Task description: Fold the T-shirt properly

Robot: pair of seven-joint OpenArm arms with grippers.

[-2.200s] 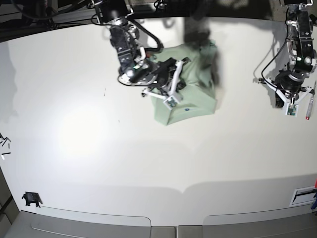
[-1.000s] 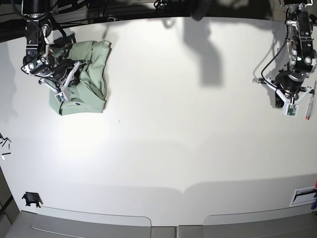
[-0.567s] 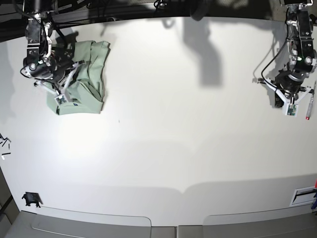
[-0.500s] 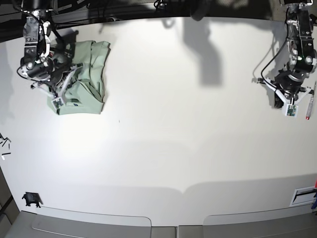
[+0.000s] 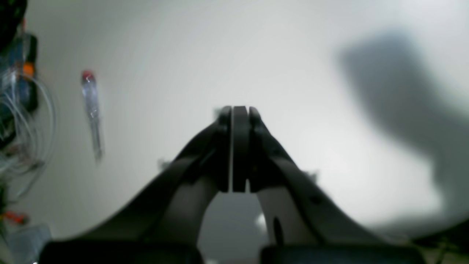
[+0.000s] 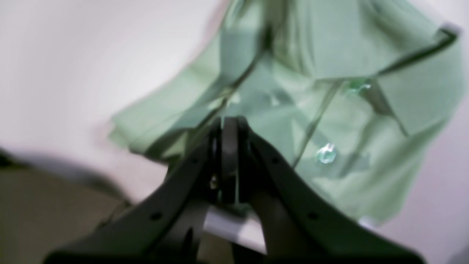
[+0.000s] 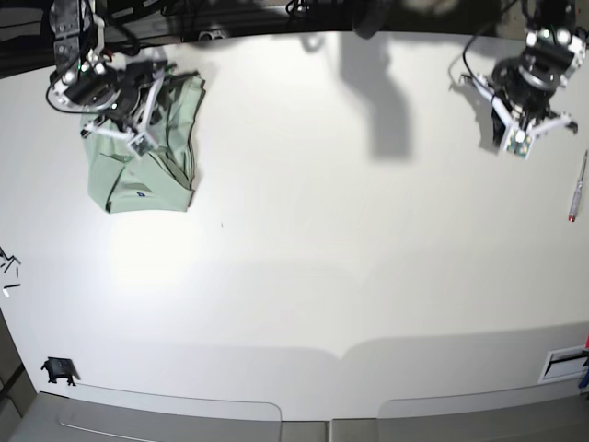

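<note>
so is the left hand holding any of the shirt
No, the left hand is shut on nothing above bare table, with no T-shirt near it.

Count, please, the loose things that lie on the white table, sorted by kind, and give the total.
Folded pale sage-green cotton T-shirt: 1
Slim clear pen-like tool with a red tip: 1
Small black object near the table's front left corner: 1
Small dark bits at the left edge, too small to identify: 1 cluster
Total: more than 4, with white cable and several other things at the table's right edge
</note>
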